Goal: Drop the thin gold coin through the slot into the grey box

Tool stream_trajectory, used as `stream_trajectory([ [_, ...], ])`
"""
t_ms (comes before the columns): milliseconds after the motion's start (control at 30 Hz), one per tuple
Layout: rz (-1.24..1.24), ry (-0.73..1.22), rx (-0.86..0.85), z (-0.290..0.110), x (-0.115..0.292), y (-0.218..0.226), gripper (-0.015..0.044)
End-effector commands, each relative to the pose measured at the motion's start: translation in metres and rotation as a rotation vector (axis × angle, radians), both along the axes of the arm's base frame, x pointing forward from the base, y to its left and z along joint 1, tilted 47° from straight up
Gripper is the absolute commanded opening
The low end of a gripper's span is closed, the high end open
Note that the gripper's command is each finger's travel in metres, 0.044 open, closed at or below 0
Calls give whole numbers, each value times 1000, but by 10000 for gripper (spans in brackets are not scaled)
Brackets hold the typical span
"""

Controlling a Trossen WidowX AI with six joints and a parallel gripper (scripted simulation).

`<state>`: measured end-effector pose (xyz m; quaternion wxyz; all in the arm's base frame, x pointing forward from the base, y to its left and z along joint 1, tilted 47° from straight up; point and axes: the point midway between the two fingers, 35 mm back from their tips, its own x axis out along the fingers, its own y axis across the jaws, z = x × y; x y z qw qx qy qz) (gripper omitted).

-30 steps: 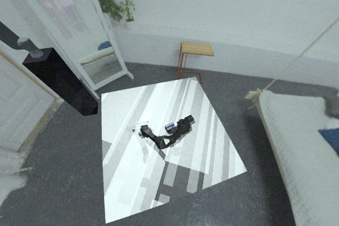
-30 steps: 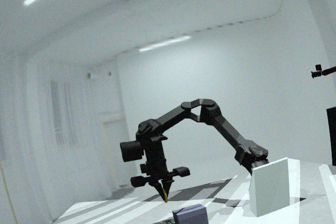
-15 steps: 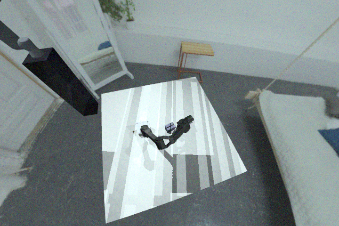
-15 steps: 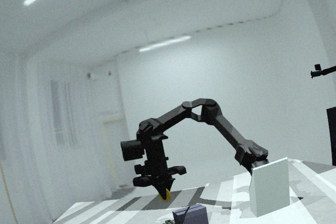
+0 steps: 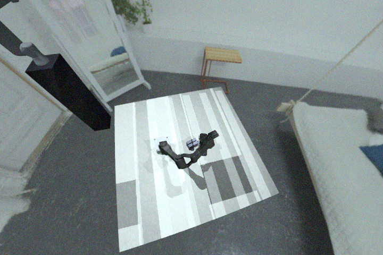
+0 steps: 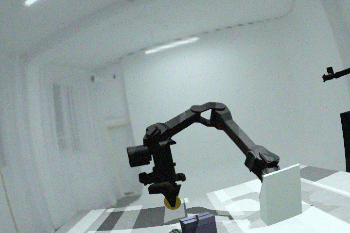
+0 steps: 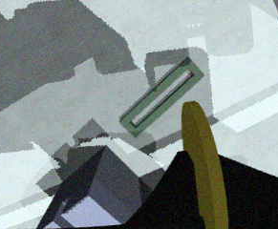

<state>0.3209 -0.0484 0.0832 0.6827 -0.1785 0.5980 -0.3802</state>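
Observation:
My gripper [image 6: 172, 200] [image 7: 190, 160] is shut on the gold coin [image 6: 173, 208] [image 7: 203, 153] and holds it on edge in the air, above the striped mat. In the wrist view the empty dark-green holder [image 7: 131, 121] lies on the mat beyond the coin. The grey box [image 5: 192, 143] [image 6: 199, 222] [image 7: 110, 181] stands to the lower left of the coin, and its lid is partly hidden by my fingers. In the exterior view the coin hangs to the left of the box and higher than its lid.
The arm [image 5: 183, 158] stands on a grey-and-white striped mat [image 5: 156, 210]. A white upright panel [image 6: 281, 197] stands by the arm's base. A black cabinet [image 5: 68, 90], a small wooden side table [image 5: 222, 55] and a bed [image 5: 342, 168] surround the mat.

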Motion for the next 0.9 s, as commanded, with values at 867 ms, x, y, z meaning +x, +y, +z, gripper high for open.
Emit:
stream_trajectory([
  [867, 395, 424, 5, -7, -10, 8, 0],
])
